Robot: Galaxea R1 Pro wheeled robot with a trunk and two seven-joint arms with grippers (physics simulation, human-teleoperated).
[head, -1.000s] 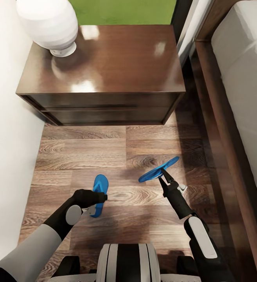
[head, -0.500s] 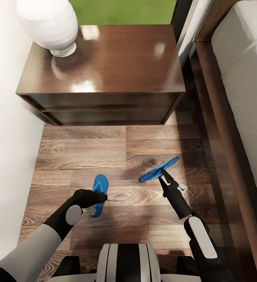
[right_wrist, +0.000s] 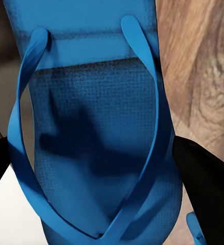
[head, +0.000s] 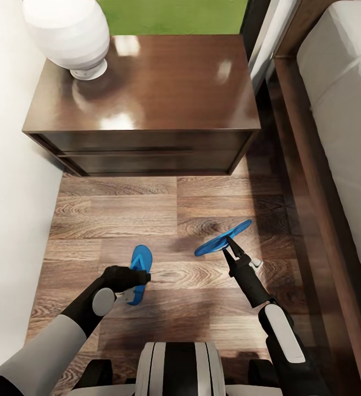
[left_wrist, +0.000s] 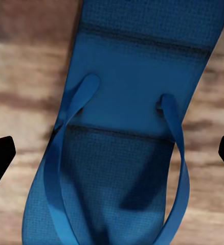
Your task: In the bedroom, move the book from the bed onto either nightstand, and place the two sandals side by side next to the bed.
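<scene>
**One sandal in hand, book pending**

Right fingers pinch the tilted right sandal above the floor. Left fingers spread over the left sandal, lying flat. Not yet side by side. Nightstand bare of book.

Blue sandal clamped between dark jaws, above wood floor.
</scene>
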